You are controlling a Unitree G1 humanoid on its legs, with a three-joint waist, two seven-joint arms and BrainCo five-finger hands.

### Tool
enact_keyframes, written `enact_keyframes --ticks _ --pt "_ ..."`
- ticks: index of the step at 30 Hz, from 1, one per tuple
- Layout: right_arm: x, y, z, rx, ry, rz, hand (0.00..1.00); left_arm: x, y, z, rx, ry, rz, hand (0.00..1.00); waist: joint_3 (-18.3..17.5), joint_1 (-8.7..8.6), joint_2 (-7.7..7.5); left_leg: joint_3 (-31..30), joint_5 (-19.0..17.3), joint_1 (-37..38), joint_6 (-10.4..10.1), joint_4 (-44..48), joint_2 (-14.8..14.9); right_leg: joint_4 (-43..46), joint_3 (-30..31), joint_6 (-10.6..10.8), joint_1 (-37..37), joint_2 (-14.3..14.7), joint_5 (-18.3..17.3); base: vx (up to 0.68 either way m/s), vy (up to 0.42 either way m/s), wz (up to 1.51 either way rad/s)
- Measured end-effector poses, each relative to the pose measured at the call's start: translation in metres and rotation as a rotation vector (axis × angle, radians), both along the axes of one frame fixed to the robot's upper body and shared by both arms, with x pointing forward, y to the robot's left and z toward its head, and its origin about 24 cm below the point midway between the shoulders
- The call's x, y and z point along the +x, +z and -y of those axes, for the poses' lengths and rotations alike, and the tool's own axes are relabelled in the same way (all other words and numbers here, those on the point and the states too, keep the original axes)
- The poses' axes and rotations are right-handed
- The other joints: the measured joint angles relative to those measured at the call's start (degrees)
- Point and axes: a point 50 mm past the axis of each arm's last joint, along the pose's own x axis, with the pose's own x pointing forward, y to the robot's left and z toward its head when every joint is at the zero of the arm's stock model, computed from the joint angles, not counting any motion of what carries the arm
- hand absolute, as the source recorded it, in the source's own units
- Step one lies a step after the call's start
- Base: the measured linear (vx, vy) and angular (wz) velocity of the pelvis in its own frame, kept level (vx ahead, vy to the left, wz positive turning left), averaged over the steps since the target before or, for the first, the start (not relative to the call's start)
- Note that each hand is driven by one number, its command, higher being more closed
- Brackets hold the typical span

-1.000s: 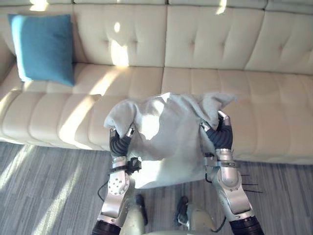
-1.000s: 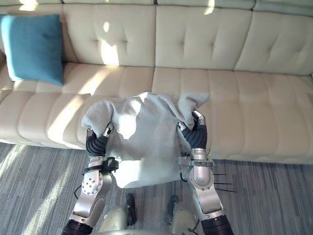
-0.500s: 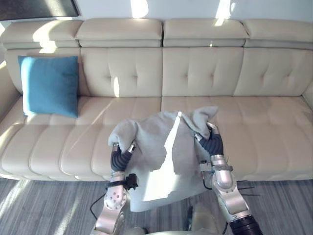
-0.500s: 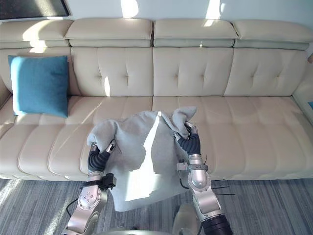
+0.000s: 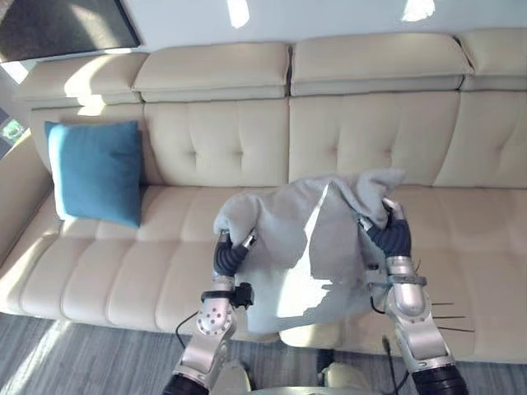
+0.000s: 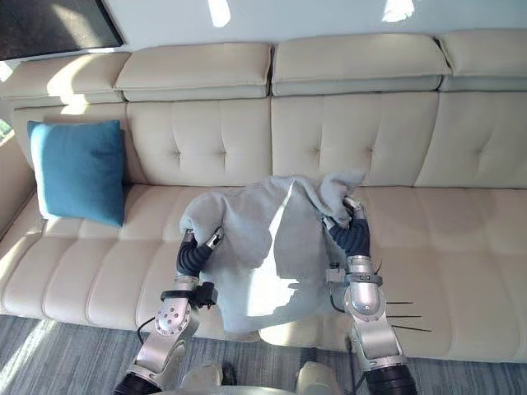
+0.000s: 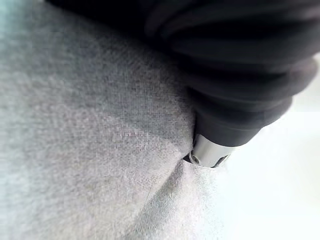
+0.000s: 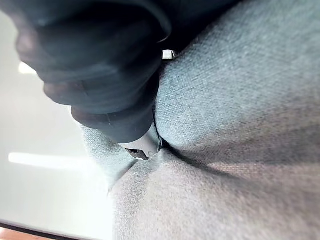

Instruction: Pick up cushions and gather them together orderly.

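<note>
The grey cushion hangs between the two hands, held up off the cream sofa that stretches beyond them. The left hand pinches the cushion's upper corner on its own side, one finger sunk into the puckered fabric. The right hand grips the opposite corner the same way, the cloth bunched over it. A blue cushion leans against the sofa back, well out past the left hand.
</note>
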Motion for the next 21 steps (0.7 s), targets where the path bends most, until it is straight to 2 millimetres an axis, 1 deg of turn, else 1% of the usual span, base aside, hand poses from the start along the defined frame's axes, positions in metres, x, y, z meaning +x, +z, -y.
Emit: enact_keyframes --ticks 1,2,3,4,6,8,9,10,11,12,13,14,15,16,17,18,19,20,21 --pt "0.000 -0.003 -0.001 0.012 -0.003 -0.009 1.00 0.001 0.000 -0.002 0.011 -0.003 0.000 1.00 -0.04 -0.38 -0.50 0.08 -0.29 0.78 -0.35 -1.56 -0.59 -0.40 0.61 0.60 0.00 -0.20 0.39 0.15 0.213 -0.46" --pt "0.000 -0.006 -0.004 0.033 -0.010 -0.019 1.00 0.001 -0.001 -0.004 0.030 -0.009 0.000 1.00 -0.07 -0.95 -1.90 1.35 0.71 2.26 0.29 -4.51 -2.24 -1.01 2.09 1.48 -0.22 -1.37 0.96 0.10 0.164 -0.27" --pt "0.000 -0.007 -0.005 0.034 -0.013 -0.024 1.00 0.000 -0.001 -0.006 0.041 -0.010 -0.002 1.00 -0.12 -0.92 -2.56 2.84 1.27 3.71 0.70 -6.56 -3.15 -1.62 3.37 1.91 -0.21 -1.94 1.23 0.09 0.169 -0.42" --pt "0.000 -0.007 -0.006 0.022 -0.014 -0.020 1.00 0.001 -0.001 -0.006 0.043 -0.010 -0.002 1.00 -0.19 -0.73 -2.65 4.50 1.63 4.92 1.23 -8.29 -4.31 -2.55 5.03 2.83 -0.16 -2.83 1.83 0.06 0.124 -0.45" --pt "0.002 -0.005 -0.007 0.014 -0.017 -0.010 1.00 0.003 0.001 -0.006 0.046 -0.009 0.009 1.00 -0.23 -0.53 -2.57 6.05 2.13 5.85 1.94 -10.32 -5.96 -4.15 6.61 3.89 -0.22 -4.04 2.63 0.03 0.116 -0.32" --pt "0.008 0.000 -0.011 0.026 -0.017 0.004 1.00 0.007 0.006 -0.007 0.059 -0.001 0.032 1.00 -0.22 -0.60 -2.57 6.83 2.48 5.77 2.43 -11.51 -6.84 -5.60 7.70 4.23 -0.59 -4.54 3.72 0.00 0.102 -0.20" --pt "0.014 0.006 -0.013 0.027 -0.017 0.027 1.00 0.012 0.012 -0.008 0.070 0.011 0.056 1.00 -0.20 -0.56 -2.57 7.28 2.50 5.07 2.47 -11.54 -6.91 -5.86 8.20 3.79 -1.49 -4.56 4.29 -0.05 0.054 -0.22" --pt "0.025 0.019 -0.018 0.029 -0.017 0.076 1.00 0.023 0.023 -0.008 0.088 0.025 0.105 1.00 -0.13 -0.58 -2.63 7.62 2.74 3.35 2.75 -11.43 -7.03 -5.84 8.85 3.82 -3.40 -4.61 4.97 -0.07 0.046 -0.20" --pt "0.032 0.026 -0.021 0.031 -0.020 0.103 1.00 0.029 0.030 -0.009 0.092 0.035 0.134 1.00 -0.12 -0.58 -2.62 7.68 2.97 2.20 2.85 -11.31 -7.04 -5.86 9.04 3.58 -4.60 -4.60 5.54 -0.11 0.029 -0.12" --pt "0.044 0.042 -0.025 0.030 -0.025 0.160 1.00 0.041 0.045 -0.008 0.100 0.055 0.190 1.00 -0.05 -0.59 -2.60 7.67 3.62 -0.19 3.19 -11.17 -7.10 -5.88 9.15 3.47 -6.86 -4.66 6.39 -0.12 0.011 -0.02" --pt "0.060 0.067 -0.032 0.034 -0.028 0.243 1.00 0.060 0.066 -0.009 0.107 0.089 0.266 1.00 2.04 -0.70 -2.77 7.57 4.23 -1.99 3.37 -10.75 -7.13 -5.90 9.17 3.44 -8.49 -4.73 7.38 -0.19 0.001 0.02" --pt "0.066 0.079 -0.035 0.035 -0.027 0.281 1.00 0.069 0.076 -0.010 0.116 0.104 0.297 1.00 3.09 -0.68 -2.83 7.54 4.42 -2.89 3.50 -10.25 -7.09 -5.88 9.21 3.47 -9.09 -4.75 7.69 -0.19 -0.011 0.05" --pt "0.076 0.101 -0.041 0.040 -0.030 0.349 1.00 0.084 0.095 -0.013 0.139 0.144 0.354 1.00 4.07 -0.61 -2.78 7.30 4.67 -5.60 3.71 -9.05 -6.94 -5.86 9.19 3.51 -11.15 -4.77 8.41 -0.23 -0.023 0.06" --pt "0.083 0.119 -0.046 0.047 -0.029 0.403 1.00 0.094 0.112 -0.016 0.160 0.177 0.403 1.00 4.86 -0.55 -2.77 6.97 4.74 -7.84 3.76 -8.16 -6.88 -5.83 9.15 3.63 -12.84 -4.66 8.87 -0.21 -0.032 0.12" --pt "0.091 0.144 -0.051 0.040 -0.034 0.470 1.00 0.109 0.137 -0.021 0.188 0.221 0.468 1.00 6.73 -0.56 -2.80 6.41 5.39 -9.71 3.94 -7.51 -6.79 -5.81 8.94 3.64 -14.25 -4.56 9.61 -0.21 -0.033 0.12" --pt "0.094 0.155 -0.054 0.031 -0.045 0.497 1.00 0.115 0.148 -0.024 0.202 0.247 0.494 1.00 7.43 -0.46 -2.78 6.12 5.59 -10.69 3.90 -7.18 -6.67 -5.77 8.83 3.57 -14.94 -4.47 9.91 -0.21 -0.044 0.19" --pt "0.103 0.177 -0.058 0.025 -0.062 0.542 1.00 0.128 0.176 -0.028 0.221 0.298 0.550 1.00 9.19 -0.38 -2.77 5.48 6.52 -12.06 4.16 -7.25 -6.62 -5.63 8.31 3.46 -16.05 -4.39 10.40 -0.16 -0.038 0.15" --pt "0.106 0.185 -0.059 0.028 -0.072 0.556 1.00 0.132 0.186 -0.030 0.227 0.316 0.569 1.00 9.69 -0.35 -2.77 5.27 6.83 -12.69 4.13 -7.30 -6.62 -5.38 8.14 3.44 -16.62 -4.37 10.46 -0.17 -0.044 0.22" --pt "0.111 0.207 -0.060 0.043 -0.103 0.597 1.00 0.140 0.212 -0.032 0.233 0.356 0.620 1.00 11.09 -0.30 -2.73 4.60 7.67 -14.11 4.27 -7.42 -6.65 -4.58 7.62 3.39 -18.18 -4.37 10.51 -0.14 -0.034 0.22"
